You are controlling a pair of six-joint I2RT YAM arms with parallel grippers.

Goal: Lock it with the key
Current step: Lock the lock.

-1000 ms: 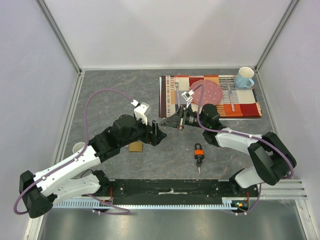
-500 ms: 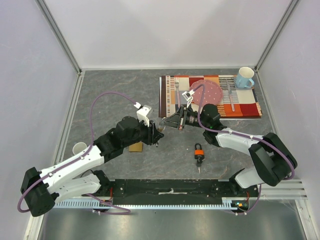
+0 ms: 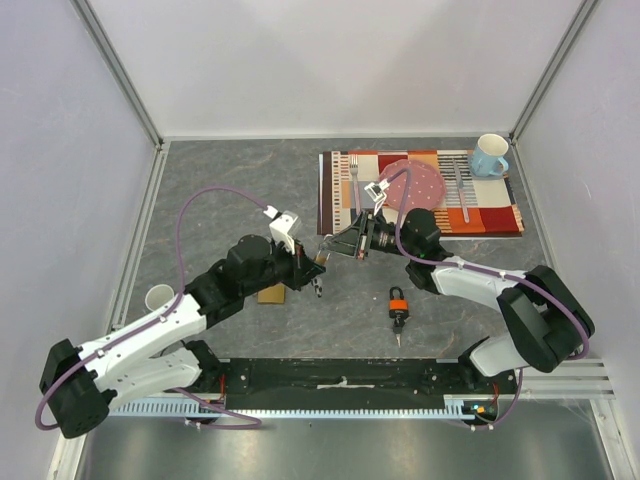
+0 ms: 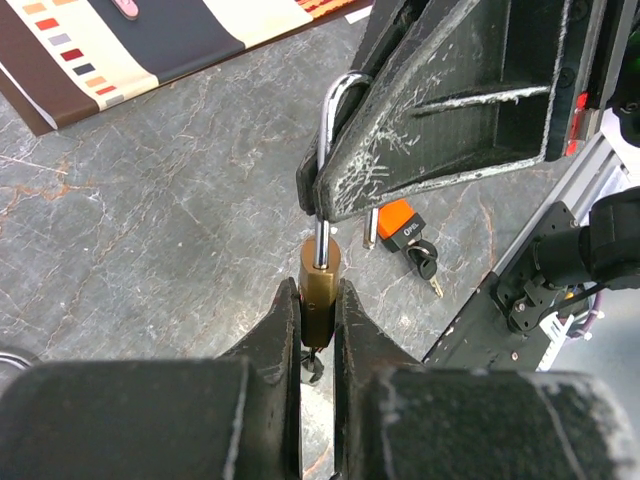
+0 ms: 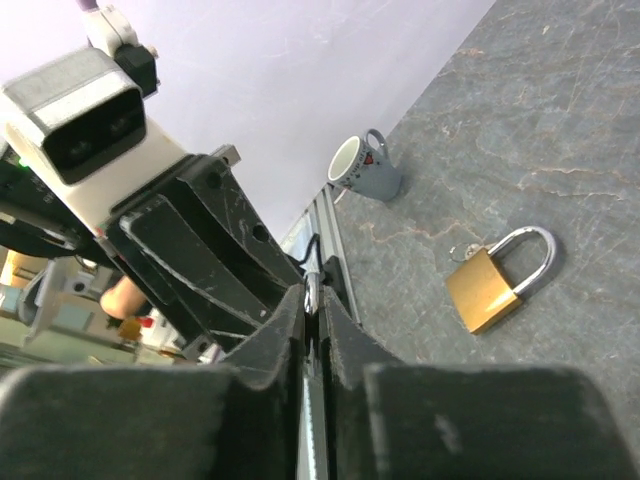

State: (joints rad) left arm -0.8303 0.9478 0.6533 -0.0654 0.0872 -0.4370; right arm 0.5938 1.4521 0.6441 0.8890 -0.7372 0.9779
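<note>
the brass padlock (image 4: 320, 280) is hanging in the air above the table (image 4: 150, 230), between your two arms. your left tool (image 4: 317, 300) is squeezing its gold body from both sides, with its fingers closed tight on it. your right tool (image 5: 313, 305) is pinching the silver shackle (image 4: 326, 130) at the top, closed all the way on that thin bar. something small and dark (image 4: 313, 366) is dangling under the body. it is likely the key, but it is too hidden to be sure. the far leg of the shackle is showing below the right tool, so i can tell it is not sitting in its hole.

it looks like you are getting ready to let go of the shackle with the right tool. the left tool should be holding the body firm while the right tool is moving straight along the shackle legs, not sideways, or the bar may slip out of the pinch. go slow, and leave room under the body for the key to turn.

another padlock (image 5: 495, 280) is lying on the table nearby, and an orange padlock (image 4: 400, 224) with keys is lying by the right arm. you should be staying off both.
</note>
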